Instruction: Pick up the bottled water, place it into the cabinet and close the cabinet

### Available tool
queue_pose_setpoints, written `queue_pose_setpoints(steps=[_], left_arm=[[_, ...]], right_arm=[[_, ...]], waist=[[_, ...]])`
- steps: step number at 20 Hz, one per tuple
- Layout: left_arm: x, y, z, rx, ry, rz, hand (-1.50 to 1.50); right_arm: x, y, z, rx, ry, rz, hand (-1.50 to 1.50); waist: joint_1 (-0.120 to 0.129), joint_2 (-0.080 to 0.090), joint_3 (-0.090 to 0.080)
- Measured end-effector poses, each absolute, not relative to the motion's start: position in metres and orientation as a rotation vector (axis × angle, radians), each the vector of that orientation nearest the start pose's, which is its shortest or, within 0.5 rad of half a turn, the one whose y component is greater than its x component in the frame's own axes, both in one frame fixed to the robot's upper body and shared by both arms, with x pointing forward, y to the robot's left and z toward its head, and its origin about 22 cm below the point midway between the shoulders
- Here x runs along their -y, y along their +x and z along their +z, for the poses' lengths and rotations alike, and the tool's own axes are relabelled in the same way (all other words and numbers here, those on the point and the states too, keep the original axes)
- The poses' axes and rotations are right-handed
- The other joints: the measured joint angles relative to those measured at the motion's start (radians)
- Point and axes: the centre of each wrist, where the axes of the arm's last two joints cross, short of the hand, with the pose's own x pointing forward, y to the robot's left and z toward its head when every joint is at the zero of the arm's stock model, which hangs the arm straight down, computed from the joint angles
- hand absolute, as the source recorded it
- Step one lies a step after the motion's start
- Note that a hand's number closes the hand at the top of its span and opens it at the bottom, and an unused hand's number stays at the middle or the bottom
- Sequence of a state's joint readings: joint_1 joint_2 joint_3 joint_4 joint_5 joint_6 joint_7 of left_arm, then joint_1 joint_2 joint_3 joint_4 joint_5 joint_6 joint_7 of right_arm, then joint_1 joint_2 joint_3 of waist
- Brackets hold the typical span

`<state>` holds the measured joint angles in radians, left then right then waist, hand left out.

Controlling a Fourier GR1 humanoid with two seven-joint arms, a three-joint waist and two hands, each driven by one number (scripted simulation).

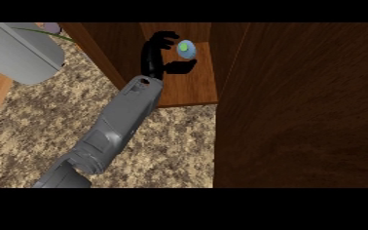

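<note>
Left hand (152,58): reached into the open cabinet, its grey forearm coming in from the lower left.
Fingers (167,36): curled over the far side of the bottled water, with the thumb (182,67) bent under its near side, so the hand cupped it.
Bottled water (187,49): leaned over between fingers and thumb, green cap towards the camera.
Cabinet shelf (195,88): lay beneath the fingers, bearing the bottle.
Cabinet door (287,107): stood open, right of the fingers.
Counter (169,146): speckled, nearer than the thumb.
Grey vessel (28,53): well left of the fingers.
</note>
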<state>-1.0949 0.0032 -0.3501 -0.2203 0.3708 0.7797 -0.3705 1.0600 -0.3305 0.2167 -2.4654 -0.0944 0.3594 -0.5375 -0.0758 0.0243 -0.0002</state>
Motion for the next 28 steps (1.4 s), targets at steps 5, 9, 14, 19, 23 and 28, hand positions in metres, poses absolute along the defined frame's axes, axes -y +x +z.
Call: queue_pose_setpoints(steps=[5, 9, 14, 19, 23, 28], left_arm=[[-0.097, 0.426, 0.028, 1.690, 0.601, -0.110, -1.50], [-0.087, 0.431, 0.046, 1.800, 0.487, -0.033, 1.50], [-0.081, 0.432, 0.060, 1.918, 0.232, 0.063, 1.50], [-0.080, 0.430, 0.059, 1.949, 0.081, 0.093, 1.50], [-0.078, 0.424, 0.053, 1.952, 0.005, 0.103, 1.50], [-0.073, 0.408, 0.042, 1.906, -0.195, 0.088, 1.50]], right_arm=[[0.258, 0.021, 0.105, 1.908, 0.327, 0.290, -1.50], [0.259, 0.021, 0.104, 1.913, 0.334, 0.293, -1.50], [0.257, 0.022, 0.103, 1.914, 0.350, 0.291, -1.50], [0.255, 0.022, 0.103, 1.904, 0.368, 0.286, -1.50], [0.253, 0.023, 0.105, 1.897, 0.369, 0.285, -1.50], [0.248, 0.022, 0.107, 1.886, 0.386, 0.270, -1.50]], waist=[[-0.006, 0.005, -0.001], [0.003, 0.005, -0.002], [0.009, 0.003, -0.003], [0.011, -0.006, -0.002], [0.019, -0.014, -0.001], [0.032, -0.023, -0.002]])
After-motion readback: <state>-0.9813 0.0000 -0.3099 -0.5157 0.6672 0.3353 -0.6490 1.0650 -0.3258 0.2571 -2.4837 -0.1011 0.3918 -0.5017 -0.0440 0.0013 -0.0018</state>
